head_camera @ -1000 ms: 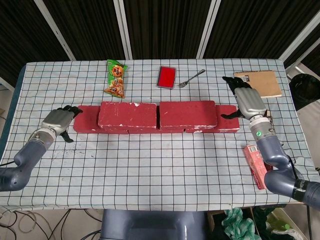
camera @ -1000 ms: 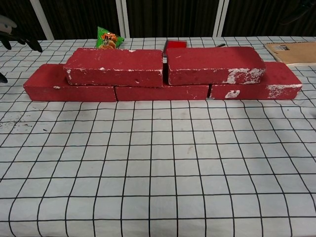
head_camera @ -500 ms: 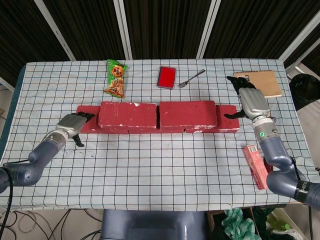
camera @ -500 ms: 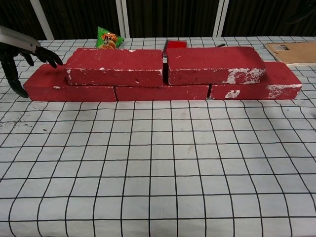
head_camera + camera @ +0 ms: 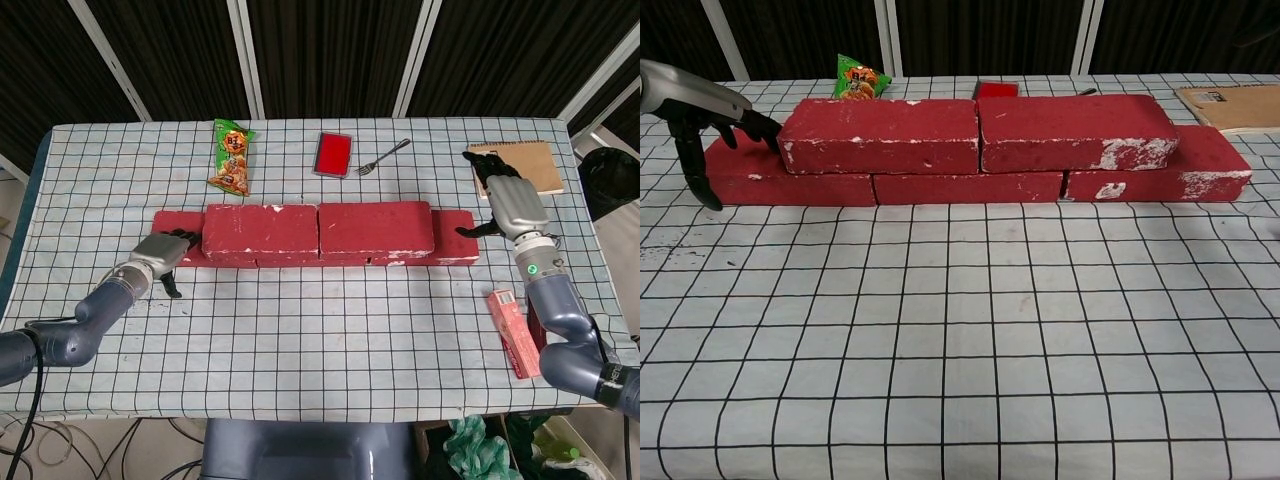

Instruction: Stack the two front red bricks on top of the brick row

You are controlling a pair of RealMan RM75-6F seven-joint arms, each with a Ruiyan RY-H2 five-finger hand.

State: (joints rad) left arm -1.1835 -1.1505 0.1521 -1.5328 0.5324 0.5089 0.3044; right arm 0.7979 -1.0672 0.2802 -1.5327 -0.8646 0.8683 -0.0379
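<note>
Two red bricks, left [image 5: 262, 230] [image 5: 880, 135] and right [image 5: 375, 227] [image 5: 1075, 130], lie end to end on top of the lower brick row [image 5: 455, 247] [image 5: 965, 187], with no gap between them. My left hand [image 5: 160, 255] [image 5: 690, 110] is at the row's left end. Its fingertips [image 5: 762, 128] press against the left end of the upper left brick, and its thumb points down in front of the lower brick. It holds nothing. My right hand [image 5: 510, 205] hovers past the row's right end with its fingers spread, its thumb well above the level of the lower right brick; it is out of the chest view.
Behind the bricks lie a green snack bag [image 5: 231, 157] [image 5: 860, 78], a flat red box [image 5: 333, 154] and a fork [image 5: 383, 156]. A brown notebook [image 5: 520, 165] [image 5: 1235, 105] sits at the back right. A pink box [image 5: 512, 330] lies near the table's right front edge.
My left hand moved right onto the row's left end and pushed the upper left brick rightward, closing the gap to the upper right brick. The right hand drifted slightly right.
</note>
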